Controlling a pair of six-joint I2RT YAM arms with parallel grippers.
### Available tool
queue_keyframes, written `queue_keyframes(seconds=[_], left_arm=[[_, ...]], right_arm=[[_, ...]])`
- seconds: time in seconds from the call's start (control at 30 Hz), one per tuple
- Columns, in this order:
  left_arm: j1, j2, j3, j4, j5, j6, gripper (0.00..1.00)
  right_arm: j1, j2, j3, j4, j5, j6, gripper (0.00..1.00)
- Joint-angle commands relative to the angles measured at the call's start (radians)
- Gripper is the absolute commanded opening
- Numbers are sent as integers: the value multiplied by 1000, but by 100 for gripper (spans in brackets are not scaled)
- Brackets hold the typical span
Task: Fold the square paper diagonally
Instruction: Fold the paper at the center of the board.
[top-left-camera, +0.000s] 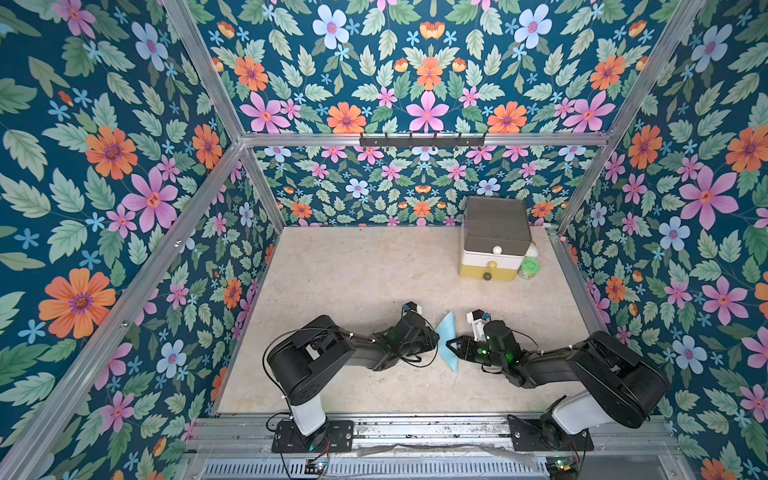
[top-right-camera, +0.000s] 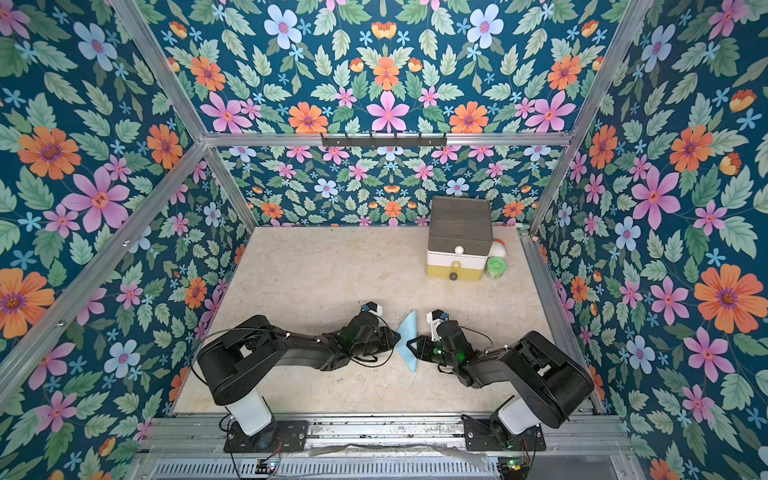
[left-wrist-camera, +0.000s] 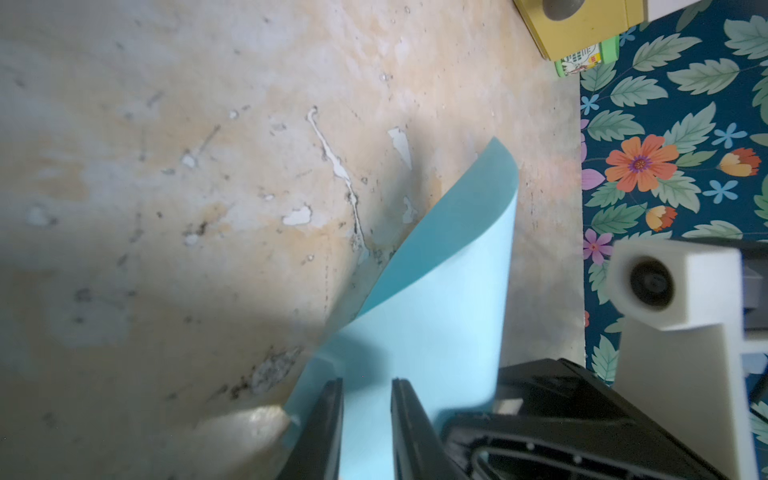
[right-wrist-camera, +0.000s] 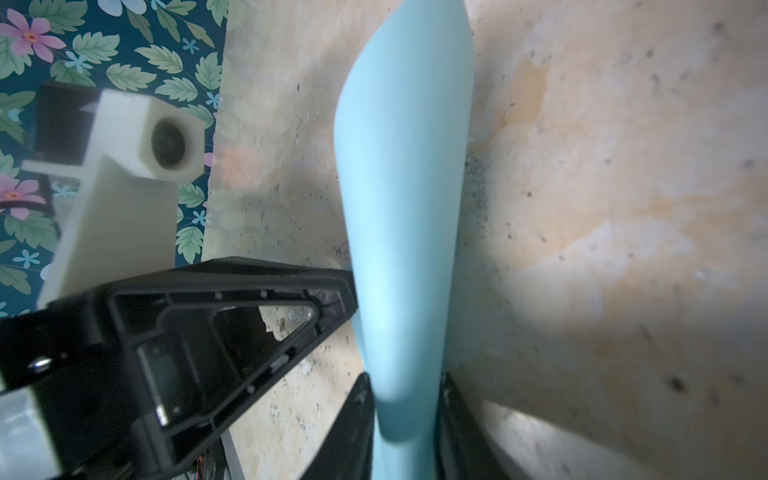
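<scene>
Where our left gripper (left-wrist-camera: 368, 380), jaws parted, meets it, the square paper (top-left-camera: 449, 334) stands sky-blue and curled, mid-table near the front edge. Our right gripper (right-wrist-camera: 405, 376) straddles its bend; gripping or not, we cannot tell. Bare table (top-left-camera: 353, 270) surrounds it; the drawers (top-left-camera: 492, 257) sit well apart.

You have: paper (top-left-camera: 445, 330) ×1 | left gripper (left-wrist-camera: 365, 388) + right gripper (right-wrist-camera: 405, 384) = 2 | drawer box (top-left-camera: 496, 220) ×1, drawers (top-left-camera: 486, 259) ×3 | green tub (top-left-camera: 529, 268) ×1 | hook rack (top-left-camera: 422, 141) ×1
</scene>
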Motion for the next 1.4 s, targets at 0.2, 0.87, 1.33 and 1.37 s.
queue_keyframes(seconds=[0.2,0.87,1.33,1.37], left_arm=[[-2,2,-35,4,-14,2,25],[-15,-20,-54,-1,-31,10,24],[-15,-38,-45,-13,-38,19,25],[-15,-38,-46,-15,-38,19,26]], right_arm=[[-1,-68,22,-312,151,7,52],[-97,27,202,-279,-10,-8,63],[-99,81,159,-208,-59,-33,38],[-100,85,153,-200,-61,-33,37]])
